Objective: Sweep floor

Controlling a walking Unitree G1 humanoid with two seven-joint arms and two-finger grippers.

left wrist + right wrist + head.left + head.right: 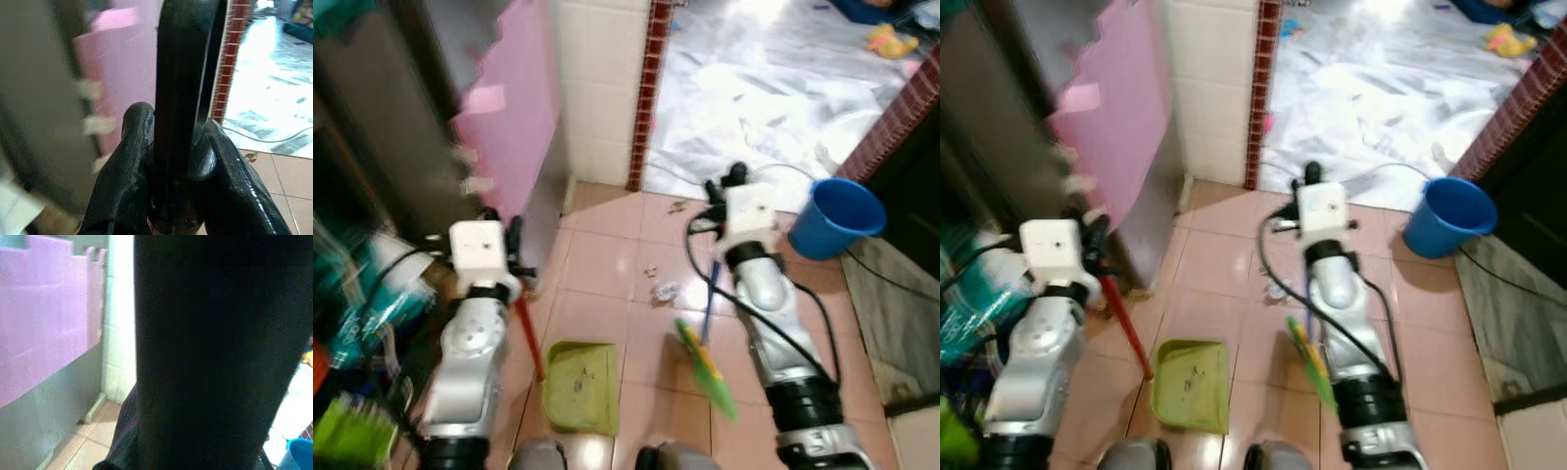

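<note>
Two silver arms with black elbow bands, white boxy wrist blocks, looping black cables and glossy black-fingered tools.

Open pink tile floor [607,264] runs up the middle of the frame toward the bright doorway at the top. A pink panel [514,117] closes the upper left; a blue bucket [837,217] stands at right, cluttered shelves [352,323] at lower left.

Strong daylight pours from the far room, where the silver sheet [754,88] glares nearly white; the pink floor tiles [607,264] carry a soft sheen; the head views are smeared with motion blur, worst at the left edge; the right wrist view is largely dark, close-up and out of focus.
</note>
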